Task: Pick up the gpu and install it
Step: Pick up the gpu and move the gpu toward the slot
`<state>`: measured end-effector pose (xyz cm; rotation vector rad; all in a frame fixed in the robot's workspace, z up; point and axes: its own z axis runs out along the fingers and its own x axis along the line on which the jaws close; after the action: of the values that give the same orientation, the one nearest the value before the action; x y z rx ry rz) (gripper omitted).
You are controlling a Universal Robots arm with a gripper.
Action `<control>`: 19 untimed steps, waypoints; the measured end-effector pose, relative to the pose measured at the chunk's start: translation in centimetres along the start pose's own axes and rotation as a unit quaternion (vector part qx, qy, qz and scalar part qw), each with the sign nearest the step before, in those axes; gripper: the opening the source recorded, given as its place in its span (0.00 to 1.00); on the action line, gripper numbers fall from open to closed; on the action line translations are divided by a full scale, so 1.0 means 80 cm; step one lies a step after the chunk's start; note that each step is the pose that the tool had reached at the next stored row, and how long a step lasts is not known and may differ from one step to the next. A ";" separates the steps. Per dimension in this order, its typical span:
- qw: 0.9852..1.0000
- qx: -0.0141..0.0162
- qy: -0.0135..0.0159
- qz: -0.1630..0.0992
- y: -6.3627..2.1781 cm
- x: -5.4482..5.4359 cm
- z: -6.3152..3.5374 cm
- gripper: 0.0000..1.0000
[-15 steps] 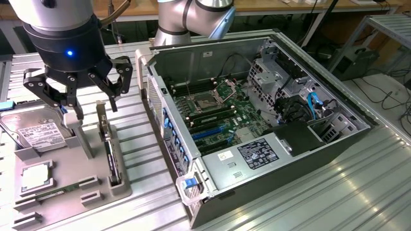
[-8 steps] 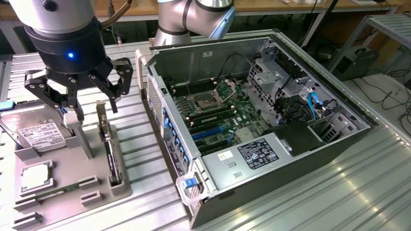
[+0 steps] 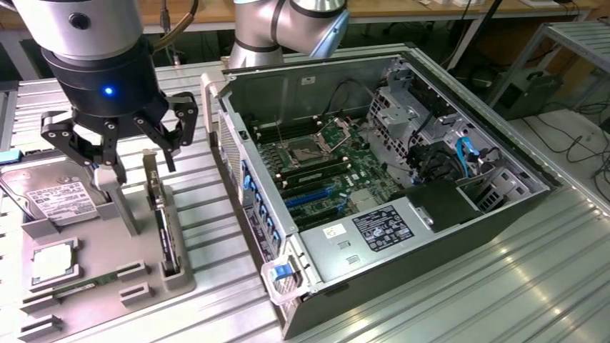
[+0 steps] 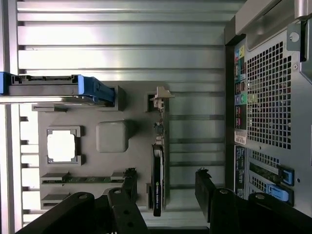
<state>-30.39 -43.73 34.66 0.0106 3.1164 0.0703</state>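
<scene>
Spread wide and holding nothing, the gripper (image 3: 143,170) hangs over the grey holder tray (image 3: 100,246) on the exterior view's left, its black jointed fingers (image 4: 204,190) standing well apart. The wrist view looks straight down between them and catches the gpu (image 4: 157,183) edge-on: a thin black card upright in a slot of the tray, its silver bracket (image 4: 160,97) at the end farther from the fingers. Whether a fingertip touches the tray's raised grey block (image 4: 112,135) cannot be told. The exterior view also gives the card nearly edge-on, as a thin strip, and shows the tray lying on a ribbed aluminium table (image 3: 496,286). Also in the tray are a silver hard drive (image 3: 57,196) with a white label, a square processor (image 4: 62,145) in a recess, and a slim green memory stick (image 4: 78,179). On the exterior view's right lies the open computer case (image 3: 286,86), its green motherboard (image 3: 324,171) facing up; the wrist view sees its perforated metal rear panel (image 4: 268,97).
</scene>
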 end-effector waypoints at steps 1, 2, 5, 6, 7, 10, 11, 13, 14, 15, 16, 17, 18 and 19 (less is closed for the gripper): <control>1.000 0.000 0.000 0.000 0.000 0.000 0.001 0.60; 1.000 0.000 0.000 0.000 0.000 0.000 0.002 0.60; 1.000 0.000 0.000 0.000 0.000 0.000 0.007 0.60; 1.000 0.000 0.000 0.000 0.000 0.000 0.009 0.60; 1.000 0.000 0.000 0.000 -0.001 0.000 0.011 0.60; 1.000 0.000 0.000 0.000 -0.004 0.001 0.015 0.60; 1.000 0.000 0.000 0.000 -0.005 0.001 0.016 0.60; 1.000 0.000 0.000 0.000 -0.007 0.001 0.019 0.60; 1.000 0.000 0.000 0.000 -0.008 0.001 0.020 0.60; 1.000 0.000 0.000 0.000 -0.009 0.001 0.021 0.60; 1.000 0.000 0.000 0.000 -0.009 0.001 0.023 0.60; 1.000 0.000 0.000 0.000 -0.010 0.001 0.024 0.60; 1.000 0.000 0.000 0.000 -0.010 0.001 0.025 0.60; 1.000 0.000 0.000 0.000 -0.011 0.001 0.027 0.60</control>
<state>-30.41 -44.50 32.46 0.0105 3.1163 0.0703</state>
